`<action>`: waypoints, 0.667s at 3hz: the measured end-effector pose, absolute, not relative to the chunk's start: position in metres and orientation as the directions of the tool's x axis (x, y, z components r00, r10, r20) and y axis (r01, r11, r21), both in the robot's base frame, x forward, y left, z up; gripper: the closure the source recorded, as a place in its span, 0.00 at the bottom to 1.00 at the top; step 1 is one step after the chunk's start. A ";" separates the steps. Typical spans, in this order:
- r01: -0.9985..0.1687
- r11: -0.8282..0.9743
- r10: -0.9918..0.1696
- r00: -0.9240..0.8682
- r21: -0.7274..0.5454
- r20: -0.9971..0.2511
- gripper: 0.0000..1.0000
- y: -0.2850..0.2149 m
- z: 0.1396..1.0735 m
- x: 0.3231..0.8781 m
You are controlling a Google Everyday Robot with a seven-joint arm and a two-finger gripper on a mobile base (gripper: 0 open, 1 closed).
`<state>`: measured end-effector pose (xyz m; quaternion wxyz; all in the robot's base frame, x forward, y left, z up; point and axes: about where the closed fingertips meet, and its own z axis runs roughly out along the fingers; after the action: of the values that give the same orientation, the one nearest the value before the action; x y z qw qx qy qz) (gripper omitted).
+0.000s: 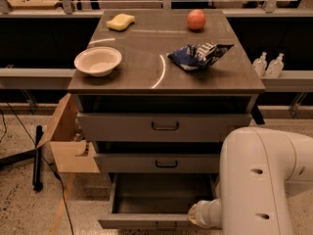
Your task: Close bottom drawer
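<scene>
**Bottom drawer** [159, 200]: lowest of three in the grey metal cabinet [161, 77]. It is pulled well out from the cabinet front. It is a wide, shallow grey tray with a bare, dark interior. The front panel is low and narrow, just above the lower picture edge.

**Middle drawer** [127, 163]: directly above it, shut, with a dark handle at centre.

**Top drawer** [122, 127]: tallest front, shut, with a dark handle at centre.

**Gripper** [195, 215]: at the right end of the bottom drawer's front panel, on a pale wrist of the white arm [261, 180], which stands at the cabinet's lower right. Whether it is open or closed cannot be told.

**On the cabinet top:**
- white bowl [98, 61], front left
- yellow sponge [120, 21], rear left
- red fruit [196, 19], rear right
- blue snack bag [198, 56], right of centre

**Left of the cabinet:** open cardboard box [68, 143] on the floor.
</scene>
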<state>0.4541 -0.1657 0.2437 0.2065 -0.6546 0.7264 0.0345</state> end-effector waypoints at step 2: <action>-0.971 0.197 -0.929 -0.139 -0.139 -0.342 1.00 -0.157 0.233 0.427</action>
<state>0.4270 -0.1575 0.2327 0.1788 -0.6312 0.7526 0.0574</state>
